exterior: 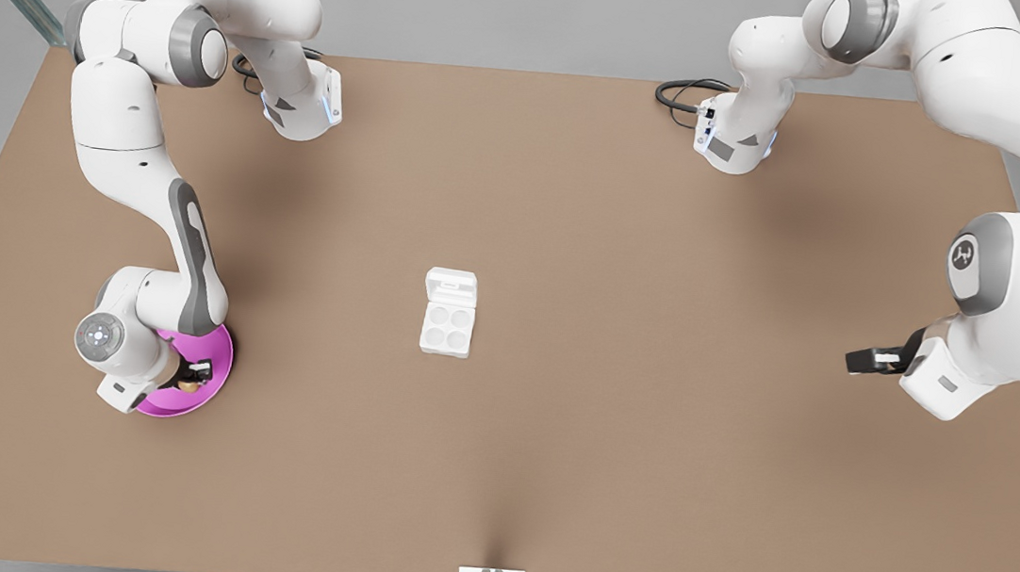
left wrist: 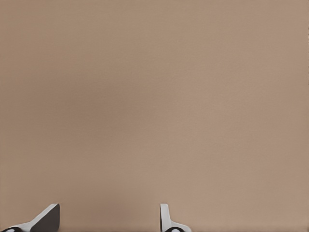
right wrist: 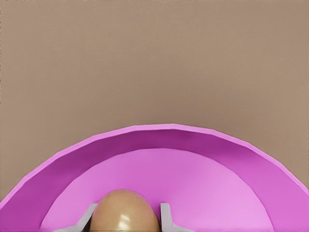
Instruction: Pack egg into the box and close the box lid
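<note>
Front view, right gripper (exterior: pixel 195 376): lower left of the frame, down over the pink plate (exterior: pixel 216 359), fingers either side of the egg (exterior: pixel 188 387); whether they grip it is hard to judge from here.
Front view, egg: lies on the plate, well apart from the box.
Front view, box (exterior: pixel 447 329): centre of the frame on the brown table (exterior: pixel 651 386); four round cups, all vacant.
Front view, lid (exterior: pixel 451 287): swung open, lying flat just above the cups in the frame, inner recess facing up.
Front view, left gripper (exterior: pixel 864 361): right edge of the frame, dark fingers pointing toward the centre, above bare table, far from box and plate; this arm waits.

Left wrist view, left gripper (left wrist: pixel 108 223): two fingertips at the bottom edge, spread wide, nothing between them, plain table beyond.

Right wrist view, right gripper (right wrist: pixel 124 220): bottom centre, one finger on each side of the egg (right wrist: pixel 125 212), touching or nearly so; probably pinching it, though full contact cannot be confirmed.
Right wrist view, plate (right wrist: pixel 203 150): rim arcs across the lower half of the frame; egg near its middle.

Progress: early. Judged from layout, the pick is under way at best.
Left to do: lift the egg, carry it to a cup, release, then fold the lid over.
</note>
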### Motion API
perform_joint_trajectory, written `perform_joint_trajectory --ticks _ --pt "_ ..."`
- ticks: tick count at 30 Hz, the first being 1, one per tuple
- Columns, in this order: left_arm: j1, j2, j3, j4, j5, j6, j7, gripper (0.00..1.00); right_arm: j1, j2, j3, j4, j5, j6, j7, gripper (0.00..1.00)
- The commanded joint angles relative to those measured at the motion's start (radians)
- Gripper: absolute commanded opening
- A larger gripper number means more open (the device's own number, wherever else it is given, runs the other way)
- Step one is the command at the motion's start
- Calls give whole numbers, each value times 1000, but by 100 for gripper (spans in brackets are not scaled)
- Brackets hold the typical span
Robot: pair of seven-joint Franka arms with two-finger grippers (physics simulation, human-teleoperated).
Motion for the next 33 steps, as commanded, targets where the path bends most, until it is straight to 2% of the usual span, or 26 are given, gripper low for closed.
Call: perform_joint_trajectory --ticks 1,4,33 --pt "0 0 0 0 2 0 0 100 0 -2 0 0 0 -9 0 57" --pt "-52 15 0 0 22 0 -31 100 0 -3 2 2 0 -28 2 57" --pt "-66 21 2 -3 23 -32 -31 100 0 -3 2 2 -3 -28 2 54"
